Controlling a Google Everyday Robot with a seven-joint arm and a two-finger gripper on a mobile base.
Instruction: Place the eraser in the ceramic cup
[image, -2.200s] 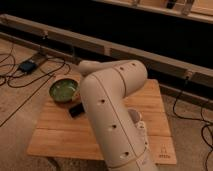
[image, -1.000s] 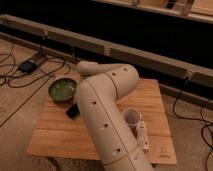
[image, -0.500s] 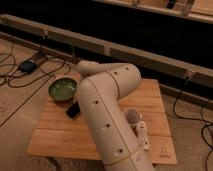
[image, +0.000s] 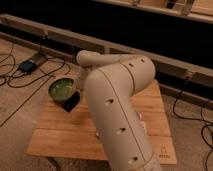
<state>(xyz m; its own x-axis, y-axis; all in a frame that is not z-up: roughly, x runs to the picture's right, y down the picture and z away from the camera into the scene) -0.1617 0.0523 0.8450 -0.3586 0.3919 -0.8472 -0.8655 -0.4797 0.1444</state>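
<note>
- Eraser (image: 71, 102): a small flat black block right at the tip of the gripper (image: 77, 94), just below it and slightly to the left in the camera view; its long axis lies on a slant, lower left to upper right
- That gripper hangs at the end of the cream arm (image: 117, 100), which reaches across the table; I cannot tell whether it is clamped on the block or only meets it
- Just beside the gripper, on the same left side as the block, sits the green bowl (image: 60, 88), its rim close to the block
- No ceramic cup shows; it is probably hidden behind the thick arm, on the side of the gripper away from the bowl, so the move would likely be a carry across the table in that direction
- Under the gripper is a slatted wooden table (image: 55, 135); beyond it lie bare floor, black cables (image: 20, 75) and a dark wall
</note>
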